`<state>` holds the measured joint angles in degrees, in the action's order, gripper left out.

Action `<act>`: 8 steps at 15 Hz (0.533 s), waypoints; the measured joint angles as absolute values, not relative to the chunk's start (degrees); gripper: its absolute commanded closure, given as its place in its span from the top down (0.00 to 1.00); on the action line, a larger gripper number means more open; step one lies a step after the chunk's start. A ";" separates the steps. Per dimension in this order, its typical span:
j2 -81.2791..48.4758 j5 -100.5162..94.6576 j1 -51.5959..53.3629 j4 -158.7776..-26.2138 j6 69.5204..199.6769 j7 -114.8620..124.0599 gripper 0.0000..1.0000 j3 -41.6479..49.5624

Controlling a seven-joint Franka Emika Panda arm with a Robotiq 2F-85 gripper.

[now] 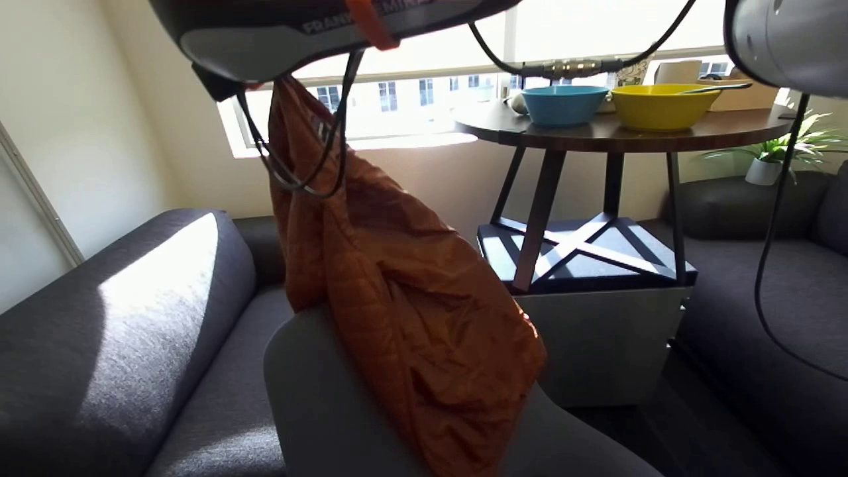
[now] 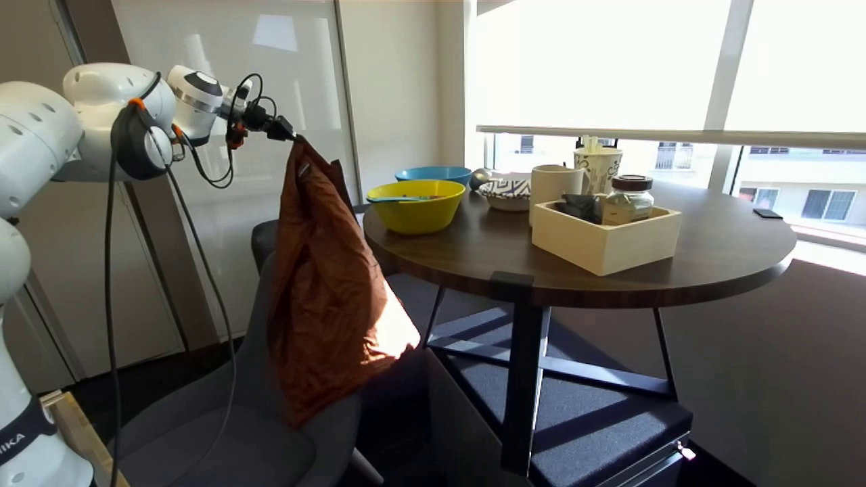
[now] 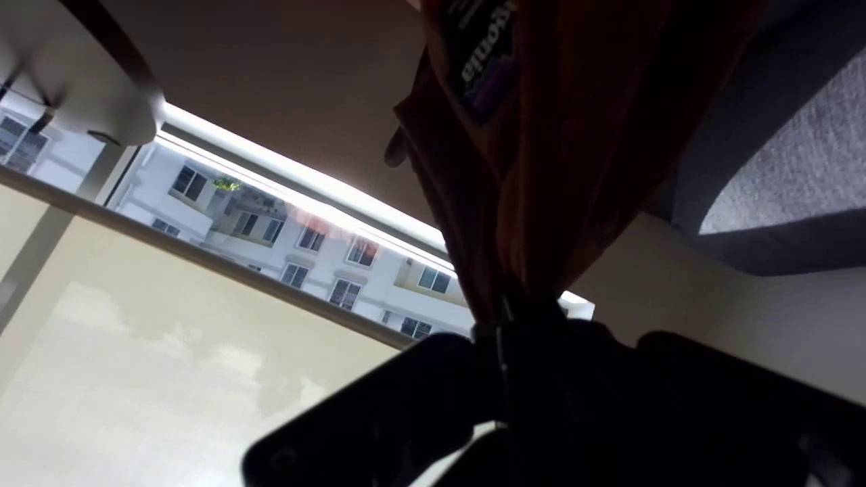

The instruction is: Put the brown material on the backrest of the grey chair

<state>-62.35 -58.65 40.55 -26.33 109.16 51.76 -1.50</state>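
- Task things counted: one brown material (image 2: 325, 291), one grey chair (image 2: 230, 439), one tool (image 2: 292, 134).
- Tool sat at 10 o'clock from frame centre in an exterior view, pinching the material's upper end.
- Material hung from it toward 6 o'clock; lower part lay across the chair's backrest (image 1: 301, 391). Extent on the far side could not be told.
- Bowls, three: yellow bowl (image 2: 419, 215); blue bowl (image 2: 433, 176) at its 1 o'clock; patterned bowl (image 2: 507, 196) between blue bowl and mug (image 2: 551, 182).
- Also: one mug, one patterned cup (image 2: 599, 162), one wooden box (image 2: 588, 247) at the yellow bowl's 3 o'clock, one dark-lidded jar (image 2: 630, 199) inside it.
- Writing: "gonia" read on the material's label (image 3: 482, 67), remainder hidden; "FRANK" and "EMI" on the arm (image 1: 245, 53), rest unclear; "IKA" on its base (image 2: 27, 439).
- Surface (image 2: 717, 237): round, dark wood, dark legs (image 2: 524, 385).
- Room: blind (image 2: 602, 67) partly covered the window (image 2: 649, 159); pale buildings (image 3: 270, 223) showed outside. In an exterior view, part-sunlit sofa (image 1: 66, 344) stood at 8 o'clock, one potted plant (image 1: 763, 171) at 2 o'clock.
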 measured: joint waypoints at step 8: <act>-69.91 -51.79 42.88 -26.19 86.81 53.42 0.01 6.93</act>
